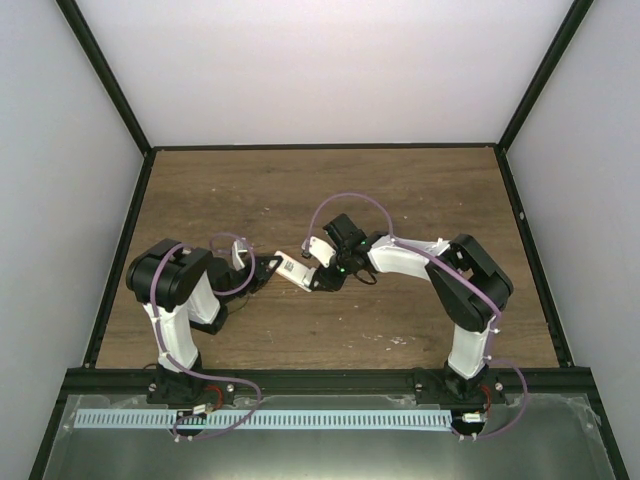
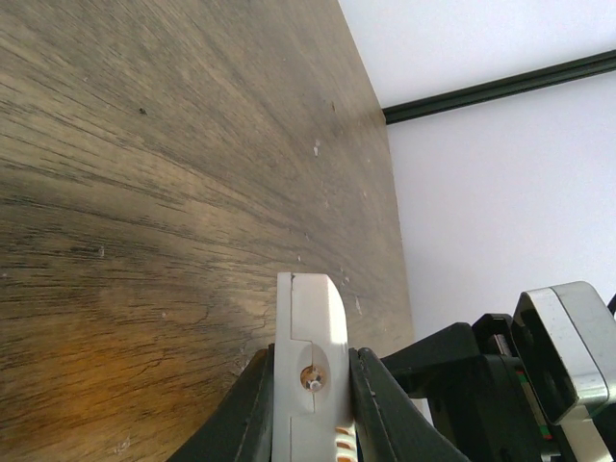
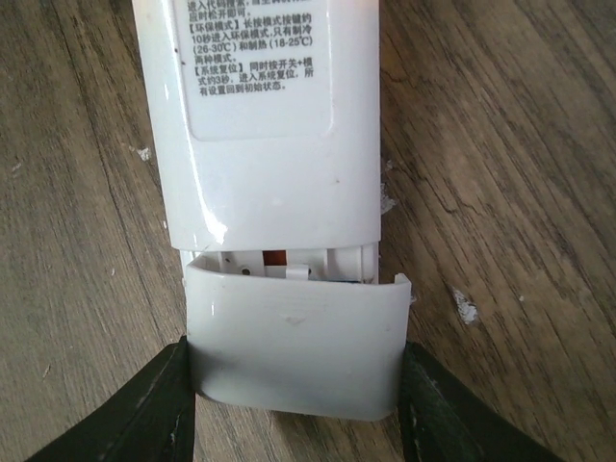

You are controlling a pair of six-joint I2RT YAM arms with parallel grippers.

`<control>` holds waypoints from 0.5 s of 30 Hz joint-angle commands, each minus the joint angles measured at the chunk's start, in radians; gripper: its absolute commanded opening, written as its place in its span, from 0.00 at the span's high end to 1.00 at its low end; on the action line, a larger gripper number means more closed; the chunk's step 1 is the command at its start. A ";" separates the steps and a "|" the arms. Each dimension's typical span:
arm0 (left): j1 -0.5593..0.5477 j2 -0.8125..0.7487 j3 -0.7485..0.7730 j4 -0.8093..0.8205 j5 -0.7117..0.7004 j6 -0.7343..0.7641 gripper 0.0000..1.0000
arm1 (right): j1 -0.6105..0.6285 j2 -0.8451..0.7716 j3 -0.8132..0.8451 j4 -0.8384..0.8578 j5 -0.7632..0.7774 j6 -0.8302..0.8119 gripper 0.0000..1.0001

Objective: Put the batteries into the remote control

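Note:
The remote control [image 1: 293, 268] lies back-side up just above the table between both arms. My left gripper [image 1: 270, 268] is shut on one end of it; in the left wrist view the white end [image 2: 308, 318] sits clamped between the black fingers [image 2: 241, 414]. My right gripper [image 1: 323, 278] is shut on the white battery cover [image 3: 294, 351], which sits at the remote's [image 3: 260, 115] other end with a narrow gap showing the compartment [image 3: 289, 262]. The batteries are hidden; only a thin reddish-brown sliver shows in the gap.
The brown wooden table [image 1: 400, 200] carries small pale specks [image 3: 465, 306]. Black frame rails [image 1: 325, 147] and white walls bound it at the back and sides. A metal ledge [image 1: 330, 420] runs along the near edge.

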 commanded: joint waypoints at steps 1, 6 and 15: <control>0.003 0.022 -0.012 0.051 0.015 0.028 1.00 | 0.019 0.032 0.028 0.006 0.008 -0.025 0.57; 0.003 0.027 -0.012 0.052 0.020 0.032 1.00 | 0.022 0.038 0.025 0.016 0.005 -0.034 0.56; 0.003 0.035 -0.008 0.057 0.026 0.031 1.00 | 0.034 0.040 0.024 0.002 -0.032 -0.058 0.56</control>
